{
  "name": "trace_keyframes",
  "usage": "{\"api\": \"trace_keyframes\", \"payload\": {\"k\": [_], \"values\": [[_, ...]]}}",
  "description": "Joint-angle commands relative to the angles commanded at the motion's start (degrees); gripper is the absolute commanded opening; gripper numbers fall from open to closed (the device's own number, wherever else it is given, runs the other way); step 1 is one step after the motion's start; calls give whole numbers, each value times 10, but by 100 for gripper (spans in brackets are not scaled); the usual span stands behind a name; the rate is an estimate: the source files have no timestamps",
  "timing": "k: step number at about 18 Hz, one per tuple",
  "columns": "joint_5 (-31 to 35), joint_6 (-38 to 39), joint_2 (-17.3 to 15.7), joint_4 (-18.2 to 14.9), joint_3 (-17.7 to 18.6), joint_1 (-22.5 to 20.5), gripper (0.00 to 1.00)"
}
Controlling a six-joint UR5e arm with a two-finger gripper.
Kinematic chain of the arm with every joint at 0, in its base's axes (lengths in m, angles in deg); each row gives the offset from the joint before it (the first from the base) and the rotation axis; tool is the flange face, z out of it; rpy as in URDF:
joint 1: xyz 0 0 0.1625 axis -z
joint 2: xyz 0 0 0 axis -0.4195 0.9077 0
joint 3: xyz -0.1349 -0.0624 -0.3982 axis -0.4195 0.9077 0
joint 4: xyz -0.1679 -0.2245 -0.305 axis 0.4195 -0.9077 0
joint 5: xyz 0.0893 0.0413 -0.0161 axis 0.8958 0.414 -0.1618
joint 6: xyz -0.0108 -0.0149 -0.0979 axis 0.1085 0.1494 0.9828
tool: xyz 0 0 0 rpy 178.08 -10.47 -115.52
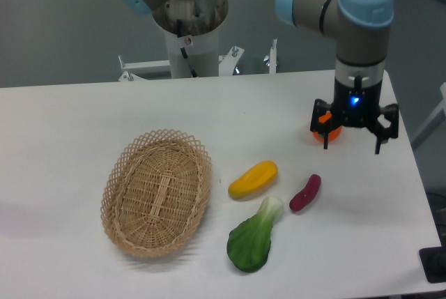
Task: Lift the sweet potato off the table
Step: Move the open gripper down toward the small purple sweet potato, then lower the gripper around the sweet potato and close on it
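Right, the sweet potato (305, 193) is a small, slim magenta-purple piece, smooth-skinned w/ rounded ends, lying tilted on the table (63, 125) toward the front right. It sits just beside the pale stem end of a green bok choy (254, 236) and near a plump yellow vegetable (253, 179), touching neither. It's clearly shorter and thinner than the yellow one. Nothing is holding it.

The gripper (352, 140) hangs over the right-rear part of the table, well apart from the sweet potato, w/ a blue light lit on its body. Its two dark fingers are spread wide, nothing between them. An orange fruit (327, 132) shows partly behind the left finger; can't tell whether they touch.

An oval wicker basket (156, 191) sits left of the veg, w/ nothing visible inside.

The table is white, matte and flat, w/ soft shadows under each item. Behind it is a plain grey wall, the arm's grey column base (190, 41) w/ light-blue joint caps, and some white metal brackets at the rear edge. A dark object pokes in at the bottom right corner, too cropped to ID.
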Motion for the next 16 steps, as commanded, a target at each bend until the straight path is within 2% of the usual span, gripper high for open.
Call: {"api": "trace_keyframes", "payload": {"k": [1,3,6,8,10,16], "values": [[0,-19,13,2,0,3,100],[1,-61,46,31,-1,14,100],[1,-83,85,56,0,18,100],[1,-105,95,55,5,22,100],[3,-116,97,62,27,22,100],[30,-118,100,67,46,25,100]]}}
